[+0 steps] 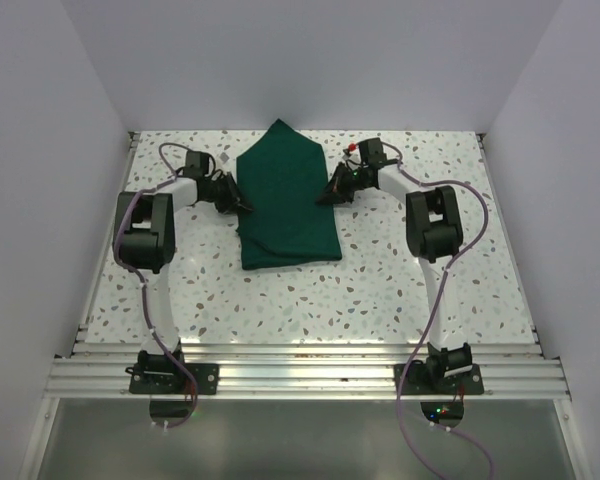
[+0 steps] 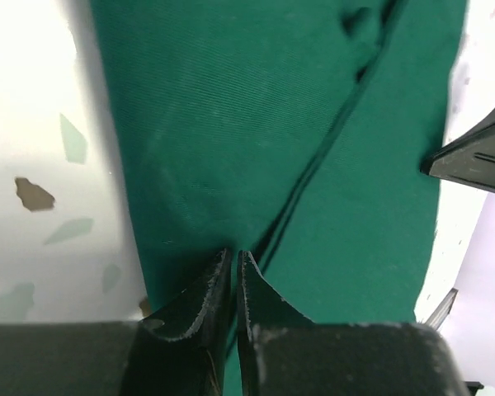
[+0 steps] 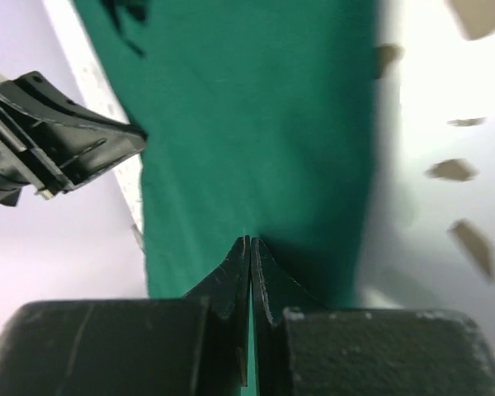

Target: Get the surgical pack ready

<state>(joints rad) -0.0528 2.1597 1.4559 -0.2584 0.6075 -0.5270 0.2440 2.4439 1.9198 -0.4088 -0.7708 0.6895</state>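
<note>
Now | green drape [image 1: 285,200]: folded bundle with a pointed far end, flat on the speckled table [image 1: 400,290], centre-far | left gripper [image 2: 234,257]: at drape's left edge, jaws nearly together, thin slit, hold on cloth unclear | right gripper [image 3: 250,242]: at drape's right edge, clenched, hold on cloth unclear

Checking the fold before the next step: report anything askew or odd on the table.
The green drape is not a neat rectangle: its far end comes to a point, and a diagonal fold line crosses it in the left wrist view. No tear or spill shows. Nothing else stands out.
</note>
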